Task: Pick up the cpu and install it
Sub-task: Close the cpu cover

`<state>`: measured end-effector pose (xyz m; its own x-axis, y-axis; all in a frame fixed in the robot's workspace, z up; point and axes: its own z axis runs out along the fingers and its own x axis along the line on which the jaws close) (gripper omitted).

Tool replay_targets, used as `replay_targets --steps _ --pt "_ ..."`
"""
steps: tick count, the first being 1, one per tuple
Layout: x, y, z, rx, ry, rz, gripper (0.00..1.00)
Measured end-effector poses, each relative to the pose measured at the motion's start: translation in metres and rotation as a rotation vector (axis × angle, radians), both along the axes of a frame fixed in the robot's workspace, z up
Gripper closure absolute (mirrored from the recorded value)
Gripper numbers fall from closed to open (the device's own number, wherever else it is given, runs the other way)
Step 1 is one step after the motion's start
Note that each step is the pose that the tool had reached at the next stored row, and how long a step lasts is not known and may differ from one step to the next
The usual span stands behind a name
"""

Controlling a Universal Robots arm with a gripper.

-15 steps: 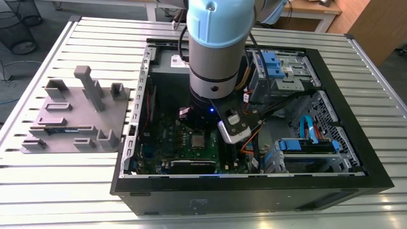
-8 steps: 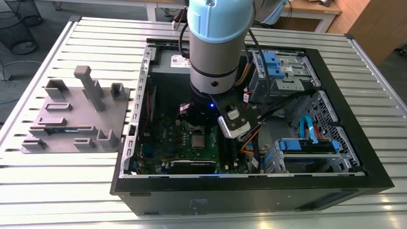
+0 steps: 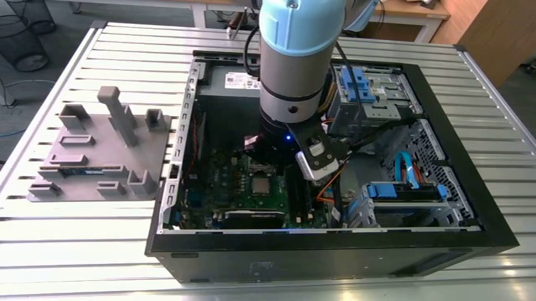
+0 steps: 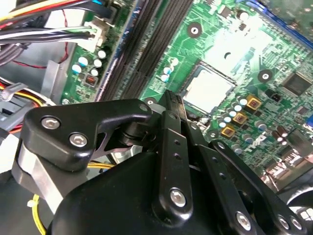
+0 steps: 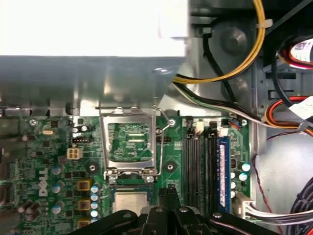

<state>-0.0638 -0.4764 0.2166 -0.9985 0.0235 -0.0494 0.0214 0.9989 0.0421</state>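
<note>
At the wrist, the gripper (image 4: 168,98) has its fingers drawn together to a narrow tip, and nothing is seen between them. The first wrist view shows the gripper (image 5: 168,189) in the same closed state. Whether the tip touches the board (image 5: 49,161) cannot be told.

Just beside the fingertips, the cpu (image 4: 208,89) lies flat in its socket, silver top up and square to the socket edges. In the first wrist view the cpu (image 5: 129,200) sits the same way, clear of the gripper. Gripper and cpu are not in contact.

Beyond the cpu, the socket frame (image 5: 129,115) stands raised on its hinge, with board components visible through its open centre. A thin wire lever (image 5: 157,142) runs along one side of the frame.

Memory slots (image 5: 195,166) run parallel beside the socket. Past them, yellow and black cables (image 5: 254,49) cross the metal wall.

From the exterior view, the arm (image 3: 293,50) reaches down into the open case (image 3: 335,251), and the cpu (image 3: 262,184) shows on the board just in front of the arm's end.

The case lies on a slatted table (image 3: 125,44). Toward the exterior view's left, a grey fixture (image 3: 92,150) rests on the table just beside the case. A memory stick (image 3: 84,170) lies in one of its recesses.
</note>
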Motion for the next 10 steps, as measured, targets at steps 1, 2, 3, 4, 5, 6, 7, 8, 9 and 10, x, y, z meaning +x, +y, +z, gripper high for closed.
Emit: replay_targets --steps 1,2,3,4,5,6,7,8,9,10 --pt "0.0007 0.0 0.0 0.001 0.0 0.004 0.89" --pt "0.0011 0.0 -0.0001 0.0026 0.0 0.008 0.89" --pt "0.0013 0.0001 -0.0001 0.0038 -0.0002 0.013 0.89" --pt "0.0014 0.0001 -0.0001 0.0045 -0.0003 0.02 0.89" --pt "0.0014 0.0001 -0.0002 0.005 -0.0005 0.029 0.89" --pt "0.0015 0.0001 -0.0004 0.0054 -0.0007 0.038 0.89" --pt "0.0016 0.0001 -0.0006 0.0058 -0.0008 0.049 0.89" --pt "0.0017 0.0 -0.0009 0.0058 -0.0008 0.059 0.89" --pt "0.0019 0.0 -0.0013 0.0059 -0.0008 0.07 0.89" --pt "0.002 0.0 -0.0018 0.0058 -0.0008 0.08 0.89"
